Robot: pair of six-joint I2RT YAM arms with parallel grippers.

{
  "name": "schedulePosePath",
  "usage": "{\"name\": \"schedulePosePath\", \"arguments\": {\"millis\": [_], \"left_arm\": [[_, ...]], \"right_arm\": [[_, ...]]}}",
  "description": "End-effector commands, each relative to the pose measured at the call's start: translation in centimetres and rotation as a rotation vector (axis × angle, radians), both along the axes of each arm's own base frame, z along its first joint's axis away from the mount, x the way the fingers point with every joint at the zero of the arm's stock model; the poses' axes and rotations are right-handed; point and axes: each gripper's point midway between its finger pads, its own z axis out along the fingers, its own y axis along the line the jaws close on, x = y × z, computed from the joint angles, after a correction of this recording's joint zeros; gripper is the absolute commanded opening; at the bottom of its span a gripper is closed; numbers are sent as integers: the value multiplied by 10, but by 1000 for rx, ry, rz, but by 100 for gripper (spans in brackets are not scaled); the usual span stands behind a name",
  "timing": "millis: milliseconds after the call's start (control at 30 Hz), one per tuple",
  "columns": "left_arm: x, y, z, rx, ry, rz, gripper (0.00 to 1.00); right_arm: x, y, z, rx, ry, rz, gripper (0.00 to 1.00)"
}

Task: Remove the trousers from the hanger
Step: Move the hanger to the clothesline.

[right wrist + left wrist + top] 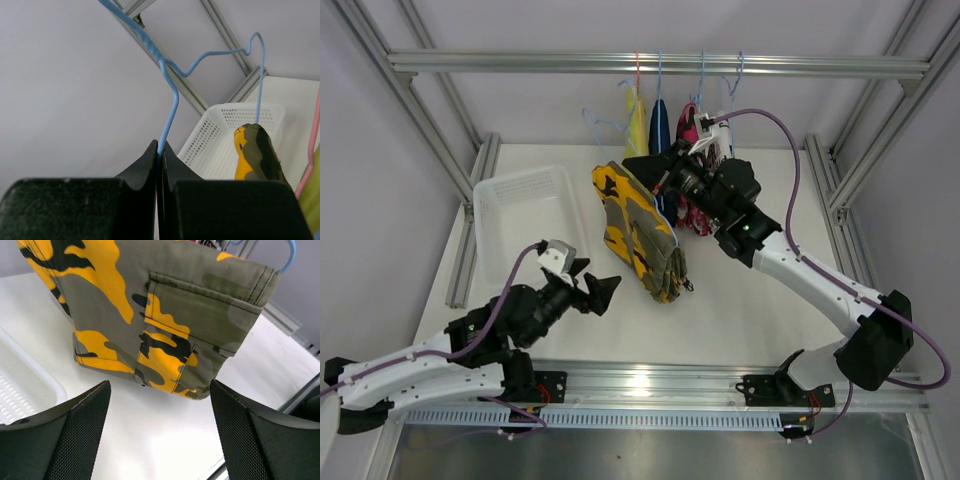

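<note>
**Hanging up the camouflage trousers [638, 232] on the blue hanger [170, 100].**
Shows the pair draped on the wire above the table [750, 300], just beside the basket [520, 176], with the right gripper [160, 150] pinched tight on the hanger's neck and the left gripper [160, 385] spread wide just short of the hanging lower edge. Looks light, limp and grippy rather than slick; likely sags if freed. Best taken at the thick lower edge or pocket seam, pinching both layers.
</note>
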Motion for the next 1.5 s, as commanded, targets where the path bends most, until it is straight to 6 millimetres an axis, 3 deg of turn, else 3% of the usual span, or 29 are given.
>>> {"name": "schedulePosePath", "arguments": {"millis": [0, 300, 433, 567, 600, 667, 867, 1000, 1033, 1100, 1233, 1267, 1467], "left_arm": [[6, -1, 7, 16, -17, 40, 85], [6, 3, -10, 26, 14, 61, 91], [6, 5, -9, 30, 15, 69, 96], [5, 12, -6, 24, 23, 82, 96], [4, 14, -6, 28, 27, 83, 96], [3, 18, -3, 18, 31, 82, 96], [2, 30, -11, 60, 51, 115, 97], [2, 32, -17, 67, 62, 124, 97], [2, 31, -18, 67, 66, 121, 97], [2, 30, -22, 71, 74, 123, 97], [2, 29, -29, 83, 89, 124, 97], [1, 29, -30, 87, 92, 122, 97], [-1, 27, -41, 93, 116, 113, 97]], "right_arm": [[-29, -11, 97, 231, -212, 41, 0], [-44, 2, 106, 260, -221, 73, 0], [-55, 21, 110, 269, -231, 99, 0], [-50, 46, 102, 245, -228, 116, 0], [-52, 48, 111, 254, -244, 124, 0], [-49, 56, 109, 227, -259, 107, 0], [-17, 69, 98, 112, -305, -64, 0], [16, 73, 87, 15, -319, -232, 0], [31, 78, 73, -37, -314, -282, 0], [43, 80, 76, -69, -327, -328, 0], [78, 89, 53, -178, -324, -452, 0], [89, 88, 42, -223, -328, -511, 0], [124, 62, 21, -311, -317, -670, 0]]}}
